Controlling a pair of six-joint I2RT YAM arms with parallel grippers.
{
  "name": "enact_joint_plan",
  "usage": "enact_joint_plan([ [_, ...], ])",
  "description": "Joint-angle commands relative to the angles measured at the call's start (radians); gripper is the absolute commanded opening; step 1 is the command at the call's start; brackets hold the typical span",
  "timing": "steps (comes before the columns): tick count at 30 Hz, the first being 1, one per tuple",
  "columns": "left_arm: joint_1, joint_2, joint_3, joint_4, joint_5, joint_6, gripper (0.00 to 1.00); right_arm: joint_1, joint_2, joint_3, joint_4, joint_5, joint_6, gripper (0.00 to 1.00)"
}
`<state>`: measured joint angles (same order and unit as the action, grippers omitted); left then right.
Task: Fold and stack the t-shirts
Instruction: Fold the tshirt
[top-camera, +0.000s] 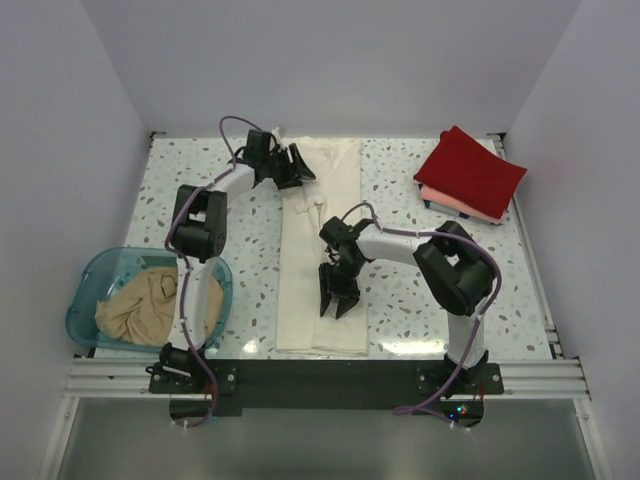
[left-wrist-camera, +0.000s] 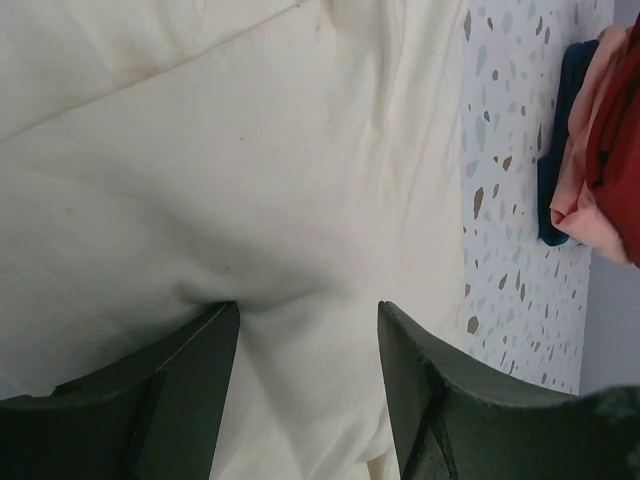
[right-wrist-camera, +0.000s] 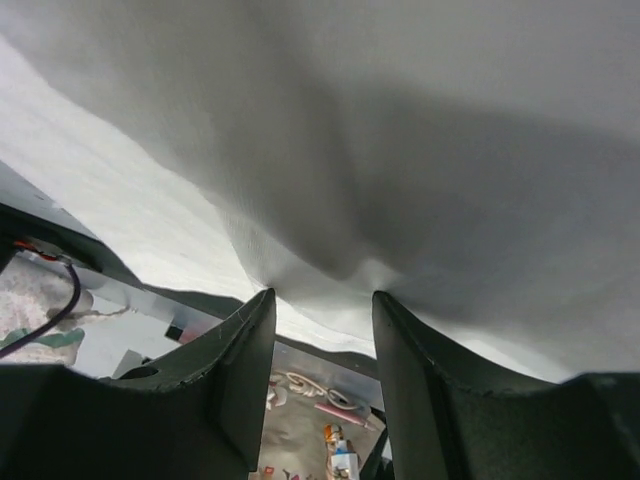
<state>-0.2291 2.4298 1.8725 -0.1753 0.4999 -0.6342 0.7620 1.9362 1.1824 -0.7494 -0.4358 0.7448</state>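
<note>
A cream-white t-shirt (top-camera: 320, 250) lies folded into a long narrow strip down the middle of the table. My left gripper (top-camera: 298, 168) is at its far end, jaws open, fingertips pressed on the cloth (left-wrist-camera: 300, 150); the gripper (left-wrist-camera: 308, 305) holds nothing. My right gripper (top-camera: 336, 300) is over the strip's near part, jaws open, tips touching the cloth (right-wrist-camera: 400, 150), gripper (right-wrist-camera: 320, 295) empty. A folded red t-shirt (top-camera: 470, 168) lies on a folded salmon pink t-shirt (top-camera: 455, 205) at the back right. A tan-beige t-shirt (top-camera: 150, 300) is crumpled in the tub.
A translucent blue tub (top-camera: 88, 285) stands at the near left by the left arm's base. In the left wrist view the red and pink stack (left-wrist-camera: 600, 150) rests on something dark blue (left-wrist-camera: 555, 150). White walls enclose the speckled table (top-camera: 420, 290).
</note>
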Motion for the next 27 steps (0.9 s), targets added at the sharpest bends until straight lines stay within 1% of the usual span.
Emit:
enact_joint_plan([
  [1,0.013,0.138,0.020,0.013,-0.110,0.051,0.64,0.040,0.110,0.042,0.118,0.117,0.019,0.48],
  [3,0.011,0.147,0.030,0.029,-0.092,0.042,0.64,0.051,0.121,0.091,0.079,0.117,0.015,0.49],
  [6,0.007,0.117,0.017,0.069,-0.055,0.044,0.65,0.060,0.096,0.127,0.027,0.123,0.002,0.49],
  [9,-0.001,0.040,-0.041,0.117,-0.026,0.042,0.65,0.060,0.018,0.132,-0.026,0.123,-0.028,0.51],
  [10,-0.006,0.014,-0.055,0.140,-0.017,0.039,0.65,0.060,-0.030,0.129,-0.043,0.120,-0.036,0.52],
  [13,-0.016,-0.124,-0.108,0.160,-0.012,0.027,0.66,0.062,-0.101,0.088,-0.117,0.117,-0.077,0.53],
  [14,-0.018,-0.153,-0.125,0.160,-0.014,0.022,0.66,0.062,-0.149,0.070,-0.136,0.130,-0.084,0.53],
  [15,-0.021,-0.184,-0.153,0.196,-0.015,0.018,0.66,0.062,-0.175,0.027,-0.163,0.140,-0.090,0.53],
  [17,-0.030,-0.271,-0.176,0.197,-0.026,0.014,0.67,0.062,-0.253,-0.024,-0.177,0.154,-0.102,0.53],
  [19,-0.044,-0.326,-0.208,0.177,-0.050,0.024,0.67,0.062,-0.295,-0.096,-0.179,0.160,-0.107,0.54],
  [23,-0.079,-0.492,-0.289,0.042,-0.133,0.059,0.67,0.065,-0.345,-0.211,-0.124,0.123,-0.099,0.54],
  [24,-0.090,-0.524,-0.358,0.016,-0.158,0.062,0.67,0.068,-0.353,-0.245,-0.093,0.121,-0.096,0.54],
  [25,-0.110,-0.593,-0.401,-0.028,-0.206,0.062,0.67,0.069,-0.352,-0.257,-0.079,0.118,-0.090,0.54],
  [26,-0.122,-0.630,-0.447,-0.044,-0.225,0.064,0.67,0.074,-0.352,-0.268,-0.062,0.111,-0.090,0.54],
  [27,-0.134,-0.670,-0.549,-0.059,-0.245,0.064,0.67,0.074,-0.350,-0.279,-0.032,0.103,-0.091,0.54],
])
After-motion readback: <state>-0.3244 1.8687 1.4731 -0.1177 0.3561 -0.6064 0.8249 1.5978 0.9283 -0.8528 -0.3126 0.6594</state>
